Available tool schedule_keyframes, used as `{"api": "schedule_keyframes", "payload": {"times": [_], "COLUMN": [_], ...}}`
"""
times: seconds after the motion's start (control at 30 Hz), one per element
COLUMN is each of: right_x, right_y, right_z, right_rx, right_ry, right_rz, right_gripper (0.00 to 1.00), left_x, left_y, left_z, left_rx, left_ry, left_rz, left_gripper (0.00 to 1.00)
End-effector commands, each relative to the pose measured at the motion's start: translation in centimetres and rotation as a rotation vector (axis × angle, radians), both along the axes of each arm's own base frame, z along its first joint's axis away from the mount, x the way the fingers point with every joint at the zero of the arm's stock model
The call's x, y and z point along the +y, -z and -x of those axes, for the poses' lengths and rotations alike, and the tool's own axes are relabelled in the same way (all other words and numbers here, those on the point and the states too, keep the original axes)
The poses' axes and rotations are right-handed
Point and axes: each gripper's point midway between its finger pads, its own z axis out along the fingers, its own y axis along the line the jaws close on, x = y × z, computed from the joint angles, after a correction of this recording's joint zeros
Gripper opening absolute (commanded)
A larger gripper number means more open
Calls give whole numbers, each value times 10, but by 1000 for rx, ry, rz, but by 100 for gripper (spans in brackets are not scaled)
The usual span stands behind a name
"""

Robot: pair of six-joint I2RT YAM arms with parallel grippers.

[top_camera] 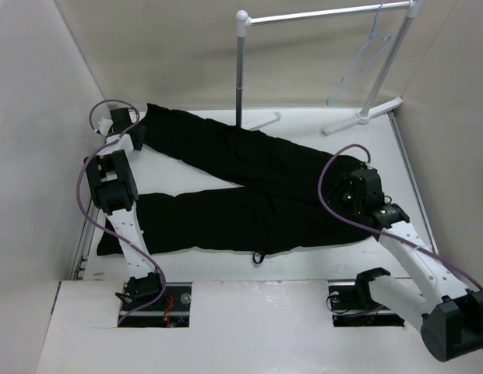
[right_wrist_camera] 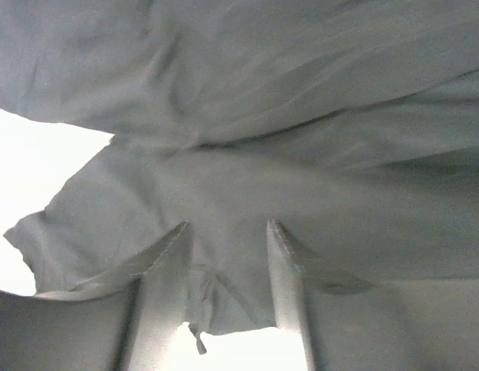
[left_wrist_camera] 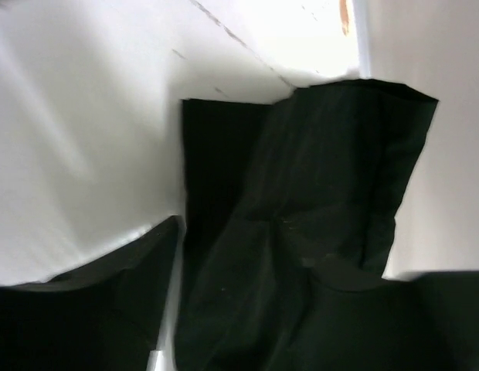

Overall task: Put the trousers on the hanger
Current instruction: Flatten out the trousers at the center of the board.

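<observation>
The black trousers (top_camera: pixel 249 195) lie flat on the table, with both legs running left and the waist to the right. A drawstring (top_camera: pixel 259 255) loops out at the near edge. My left gripper (top_camera: pixel 135 131) is at the cuff of the far leg. In the left wrist view its dark fingers stand a little apart with the leg cloth (left_wrist_camera: pixel 317 201) between them. My right gripper (top_camera: pixel 350 178) is low over the waist. In the right wrist view it (right_wrist_camera: pixel 228 229) is open, with both fingertips (right_wrist_camera: pixel 180 236) above the cloth (right_wrist_camera: pixel 247 108). The pale hanger (top_camera: pixel 368 56) hangs on the rail at the far right.
A white rail stand (top_camera: pixel 327 14) with a grey post (top_camera: pixel 240 78) and white feet (top_camera: pixel 366 115) stands at the back. Enclosure walls (top_camera: pixel 39 117) close in on the left, right and back. A drawstring tip (right_wrist_camera: pixel 197 345) shows at the waist edge.
</observation>
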Motion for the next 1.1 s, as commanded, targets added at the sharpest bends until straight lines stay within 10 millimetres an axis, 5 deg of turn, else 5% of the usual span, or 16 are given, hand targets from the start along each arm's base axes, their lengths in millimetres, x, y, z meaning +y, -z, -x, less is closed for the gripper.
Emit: {"api": "schedule_keyframes", "payload": {"times": [0.0,0.07,0.17,0.5,0.57,0.67,0.83,0.87,0.93,1.0,1.07], "right_x": [-33,-59,-91,-120,-121,-119,-83,-76,-57,-39,-21], "right_y": [1,11,30,45,43,36,16,13,7,6,4], "right_z": [-8,-11,-10,26,30,32,35,37,45,56,67], "right_rx": [-19,21,88,129,123,107,58,48,31,30,26], "right_ry": [119,232,375,492,492,474,294,257,164,75,-12], "right_rz": [3,-6,-17,70,71,72,76,79,87,89,80], "right_gripper": [55,58,58,59,61,67,71,68,45,22,12], "left_x": [-6,-1,14,68,71,65,34,26,14,8,2], "left_y": [-12,-6,-6,1,5,0,-52,-63,-82,-89,-89], "left_z": [-19,-15,2,102,117,122,112,115,132,162,203], "left_rx": [-69,-49,-6,180,211,201,102,91,85,111,164], "left_ry": [18,5,-35,-239,-259,-234,-134,-111,-107,-124,-147], "left_rz": [21,27,15,-87,-90,-93,-163,-185,-210,-232,-241], "left_gripper": [35,19,10,5,10,34,57,58,58,57,56]}}
